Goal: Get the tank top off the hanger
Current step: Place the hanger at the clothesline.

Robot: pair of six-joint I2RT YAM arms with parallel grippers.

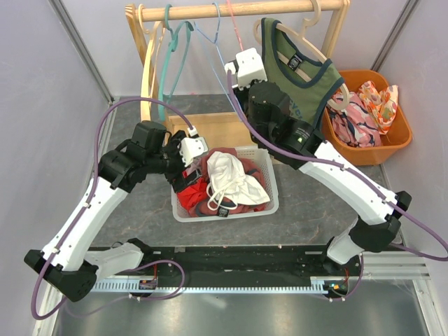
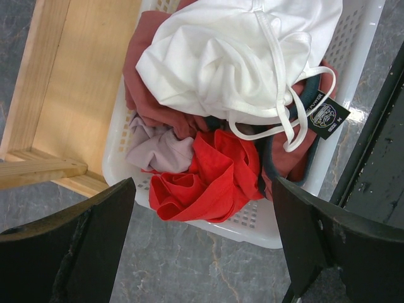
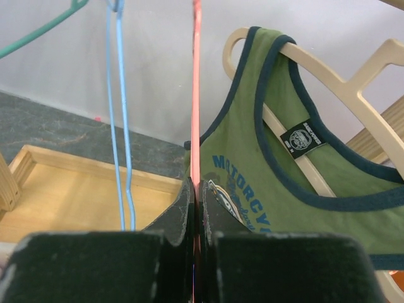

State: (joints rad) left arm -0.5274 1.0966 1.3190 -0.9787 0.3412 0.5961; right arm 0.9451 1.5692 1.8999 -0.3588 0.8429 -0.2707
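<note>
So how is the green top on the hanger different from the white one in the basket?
The green tank top hangs spread out on a cream hanger from the rail; the white top lies crumpled on the pile in the basket. The green tank top has dark trim and blue lettering; the white top looks plain. Both appear sleeveless.

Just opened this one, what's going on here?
The green tank top hangs on its cream hanger, not yet removed. The right pincer is shut just beside the shirt's edge. A pink hanger wire runs down into the seam between its fingers, but whether it pinches that wire is unclear. The left pincer hangs open over the white basket of clothes.
</note>
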